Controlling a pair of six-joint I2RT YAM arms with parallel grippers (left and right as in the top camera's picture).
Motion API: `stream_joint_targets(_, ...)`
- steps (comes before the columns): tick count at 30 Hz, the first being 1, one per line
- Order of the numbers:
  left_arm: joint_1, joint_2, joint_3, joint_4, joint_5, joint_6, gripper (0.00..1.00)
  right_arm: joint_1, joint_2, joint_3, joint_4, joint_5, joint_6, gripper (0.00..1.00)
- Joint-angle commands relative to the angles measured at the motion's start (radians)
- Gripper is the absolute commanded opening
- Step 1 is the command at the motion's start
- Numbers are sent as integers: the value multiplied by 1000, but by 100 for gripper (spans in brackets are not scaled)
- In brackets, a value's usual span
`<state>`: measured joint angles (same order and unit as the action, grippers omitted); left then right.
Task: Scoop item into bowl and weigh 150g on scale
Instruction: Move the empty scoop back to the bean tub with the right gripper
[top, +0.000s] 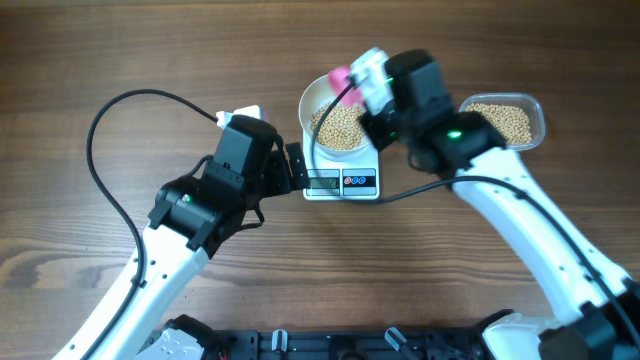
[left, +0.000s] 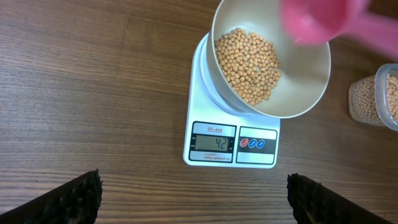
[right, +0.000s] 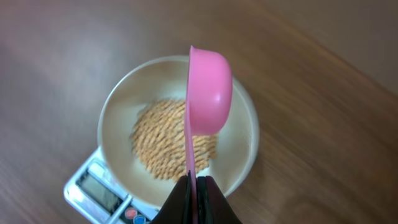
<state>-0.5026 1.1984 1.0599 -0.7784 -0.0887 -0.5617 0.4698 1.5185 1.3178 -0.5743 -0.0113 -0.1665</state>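
- Scoop (right: 208, 93) tipped on edge over bowl (right: 118, 130), handle clenched in right gripper (right: 196, 193), apparently to empty it.
- Beans (left: 249, 65) lie in bowl, which sits on scale (left: 233, 144) for weighing.
- Left gripper (left: 194, 193) spread wide, holding nothing, facing scale.

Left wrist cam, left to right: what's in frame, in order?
Left gripper's finger at lower left → scale → bowl of beans → clear container at the right edge. The pink scoop is left out: it overlaps bowl and container.
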Motion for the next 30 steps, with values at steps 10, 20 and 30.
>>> stream_joint_targets(10,5,-7,0,2,-10,8,100,-606,-161,5,-122,-454,146,4)
stream_joint_targets(20,5,-7,0,2,-10,8,100,-782,-117,2,-253,-168,-175,4)
stream_joint_targets(30,5,-7,0,2,-10,8,100,-782,-35,2,-256,-48,-201,4)
